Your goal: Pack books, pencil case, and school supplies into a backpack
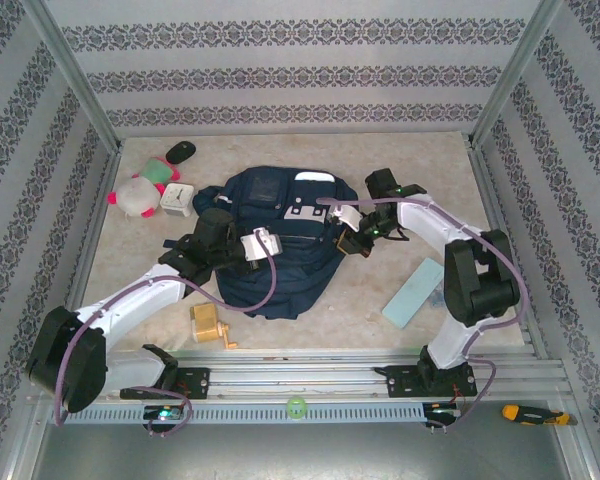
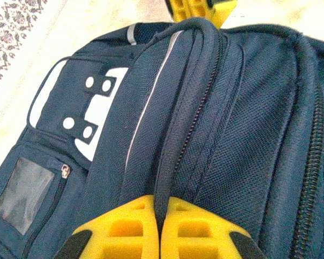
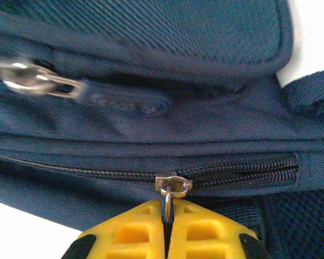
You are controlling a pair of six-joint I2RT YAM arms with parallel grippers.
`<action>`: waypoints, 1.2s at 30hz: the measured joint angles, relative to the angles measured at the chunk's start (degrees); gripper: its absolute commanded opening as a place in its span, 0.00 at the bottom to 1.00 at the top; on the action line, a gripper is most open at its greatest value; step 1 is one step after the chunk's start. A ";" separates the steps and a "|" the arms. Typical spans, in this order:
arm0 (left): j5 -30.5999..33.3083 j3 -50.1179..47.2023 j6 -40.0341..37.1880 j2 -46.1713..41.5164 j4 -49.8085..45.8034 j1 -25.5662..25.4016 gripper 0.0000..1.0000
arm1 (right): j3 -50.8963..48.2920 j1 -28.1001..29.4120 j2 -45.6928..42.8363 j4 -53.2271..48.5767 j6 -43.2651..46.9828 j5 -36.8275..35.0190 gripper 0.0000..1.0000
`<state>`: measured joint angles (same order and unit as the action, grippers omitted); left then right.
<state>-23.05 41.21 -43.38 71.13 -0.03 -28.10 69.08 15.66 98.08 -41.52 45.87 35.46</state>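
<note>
The right gripper [image 3: 166, 216] has its jaws closed, pinching the metal zip pull [image 3: 171, 185] of a zip on the backpack [image 1: 280, 270]. The left gripper [image 2: 161, 216] has its jaws closed on a raised fabric seam [image 2: 178, 108] of the same backpack. The backpack lies flat at the centre of the table [image 1: 360, 320], between both arms. The pencil case [image 1: 414, 291] lies to its right, apart. The sharpener [image 1: 211, 325] stands near its lower left edge, not touching.

Pink-and-white plush toy [image 1: 135, 195] beside white square clock [image 1: 177, 200], black oval object [image 1: 181, 150] just beyond
</note>
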 measured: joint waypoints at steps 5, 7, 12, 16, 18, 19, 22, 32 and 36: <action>5.09 0.15 1.77 1.51 2.84 -2.67 0.00 | -1.09 0.42 -5.07 0.15 -2.38 2.78 0.00; 7.26 0.59 2.71 2.16 3.67 -3.48 0.00 | -1.55 1.01 -6.01 0.15 -3.54 3.82 0.00; 13.73 2.93 7.30 5.49 4.92 -5.88 0.00 | -2.89 4.39 -7.91 0.09 -7.54 4.50 0.00; 19.06 5.99 12.74 8.83 5.03 -8.41 0.00 | -4.63 7.78 -11.17 1.40 -11.47 4.28 0.00; 21.62 8.15 16.59 11.08 5.05 -10.10 0.00 | -6.25 9.14 -13.49 3.54 -14.93 3.56 0.00; 22.58 8.92 18.29 11.93 5.03 -10.78 0.00 | -7.15 9.38 -14.56 4.57 -16.57 2.95 0.00; 25.14 10.80 22.97 14.40 5.09 -12.66 0.00 | -11.63 9.77 -18.56 9.35 -23.67 1.22 0.00; 17.20 7.17 28.00 15.13 14.34 -11.54 0.00 | -26.10 10.23 -32.33 25.49 -52.63 -0.04 0.58; 8.15 4.00 27.43 13.05 18.51 -7.37 0.00 | -26.47 2.71 -35.85 27.67 -65.90 1.44 0.65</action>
<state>-14.90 45.21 -15.94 84.18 18.48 -35.46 42.61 18.37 62.24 -13.85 -20.03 36.91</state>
